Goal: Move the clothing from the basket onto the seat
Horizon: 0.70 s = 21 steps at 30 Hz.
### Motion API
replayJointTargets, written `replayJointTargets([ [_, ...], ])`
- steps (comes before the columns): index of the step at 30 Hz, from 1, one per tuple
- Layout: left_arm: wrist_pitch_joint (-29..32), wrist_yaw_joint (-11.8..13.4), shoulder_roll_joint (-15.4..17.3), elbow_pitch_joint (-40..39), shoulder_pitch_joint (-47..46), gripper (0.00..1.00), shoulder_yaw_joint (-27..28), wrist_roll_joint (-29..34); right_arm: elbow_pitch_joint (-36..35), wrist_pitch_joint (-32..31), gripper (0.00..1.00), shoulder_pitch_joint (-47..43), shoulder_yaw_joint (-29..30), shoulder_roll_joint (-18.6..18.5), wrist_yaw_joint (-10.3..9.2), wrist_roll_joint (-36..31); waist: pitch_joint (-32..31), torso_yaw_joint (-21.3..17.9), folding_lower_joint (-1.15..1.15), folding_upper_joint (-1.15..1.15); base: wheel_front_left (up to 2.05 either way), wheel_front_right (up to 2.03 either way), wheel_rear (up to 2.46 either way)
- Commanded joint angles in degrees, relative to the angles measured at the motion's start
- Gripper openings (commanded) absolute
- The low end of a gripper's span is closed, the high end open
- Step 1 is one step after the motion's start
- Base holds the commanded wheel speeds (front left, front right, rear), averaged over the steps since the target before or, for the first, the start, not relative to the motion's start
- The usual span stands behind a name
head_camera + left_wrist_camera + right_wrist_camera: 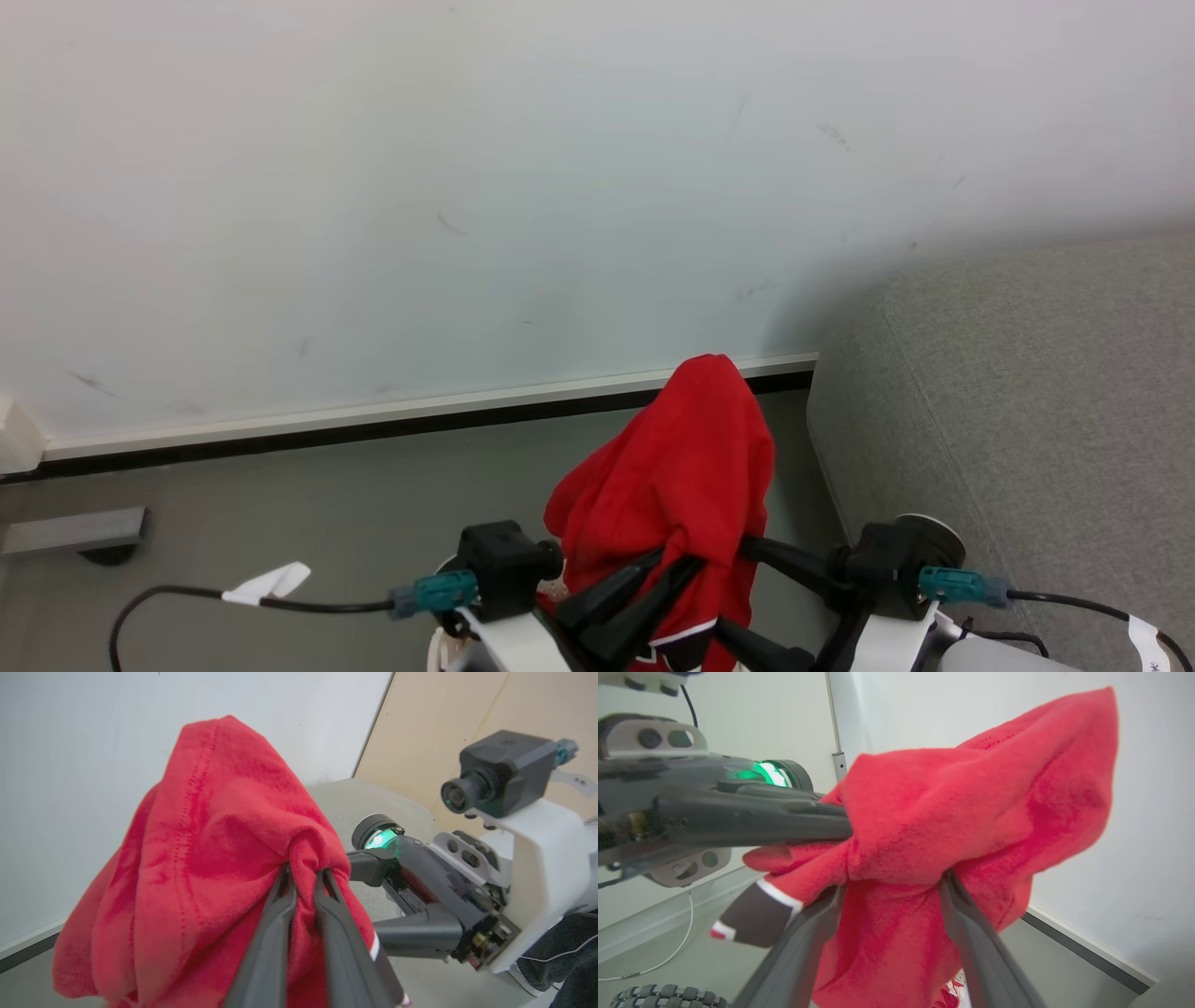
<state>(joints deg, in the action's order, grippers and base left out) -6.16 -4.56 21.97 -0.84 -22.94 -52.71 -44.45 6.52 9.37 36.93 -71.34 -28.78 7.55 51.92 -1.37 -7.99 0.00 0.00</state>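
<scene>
One red piece of clothing [691, 448] with white trim hangs in the air in front of me, bunched into a peak. My left gripper [667, 565] is shut on it, and the left wrist view shows its two fingers [303, 872] pinching a fold of the red cloth [210, 826]. My right gripper [738, 588] stands open right beside it, with the fabric [971, 802] draped over and between its spread fingers [889, 886]. The grey seat [1027, 420] lies to my right, its rounded corner close to the garment. The basket is partly in view below the garment.
A white wall [467, 187] with a pale baseboard stands close ahead above grey floor [327, 504]. A black cable with a white tag [271, 583] and a grey block [75, 532] lie at the left. A wooden panel [444, 718] rises behind the seat.
</scene>
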Motion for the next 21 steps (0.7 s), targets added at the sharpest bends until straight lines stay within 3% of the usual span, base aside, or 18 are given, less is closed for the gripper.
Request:
replayJointTargets([
  [1,-0.1,-0.4,-0.8,-0.1,-0.4,0.00,-0.5,-0.8,0.0,0.7,1.00,1.1,-0.5,0.7,-0.12,0.8,0.0,0.0,0.00,0.00,0.00,0.00,0.00],
  [3,0.1,-0.7,-1.0,0.1,-0.3,0.00,-0.8,-1.2,0.3,1.4,1.00,1.4,-1.1,1.0,-0.12,1.5,-0.1,0.1,0.00,0.00,0.00,0.00,0.00],
  [4,0.1,-0.8,-1.1,0.2,-0.2,0.00,-1.0,-1.5,0.3,1.8,0.76,1.7,-1.3,1.1,-0.12,1.7,-0.1,0.1,0.00,0.00,0.00,0.00,0.00],
  [5,0.1,-0.8,-1.1,0.3,-0.2,0.00,-1.1,-1.6,0.3,2.3,0.40,1.9,-1.4,1.2,-0.12,2.1,-0.1,0.1,0.00,0.00,0.00,0.00,0.00],
  [7,0.1,-0.8,-1.1,0.7,0.2,0.00,-1.3,-1.8,0.4,2.9,0.00,2.2,-1.6,1.3,-0.12,2.6,-0.2,0.1,0.00,0.00,0.00,0.00,0.00],
  [17,-0.7,0.0,-1.1,2.3,1.0,0.00,-1.2,-1.4,1.1,4.9,0.00,1.6,-1.8,0.3,-0.12,4.7,-0.2,-0.6,0.00,0.00,0.00,0.00,0.00],
  [21,-1.6,0.5,-1.1,3.0,1.3,0.43,-1.1,-0.9,1.9,5.5,0.00,1.0,-1.8,-0.4,-0.12,5.5,-0.2,-1.0,0.00,0.00,0.00,0.00,0.00],
])
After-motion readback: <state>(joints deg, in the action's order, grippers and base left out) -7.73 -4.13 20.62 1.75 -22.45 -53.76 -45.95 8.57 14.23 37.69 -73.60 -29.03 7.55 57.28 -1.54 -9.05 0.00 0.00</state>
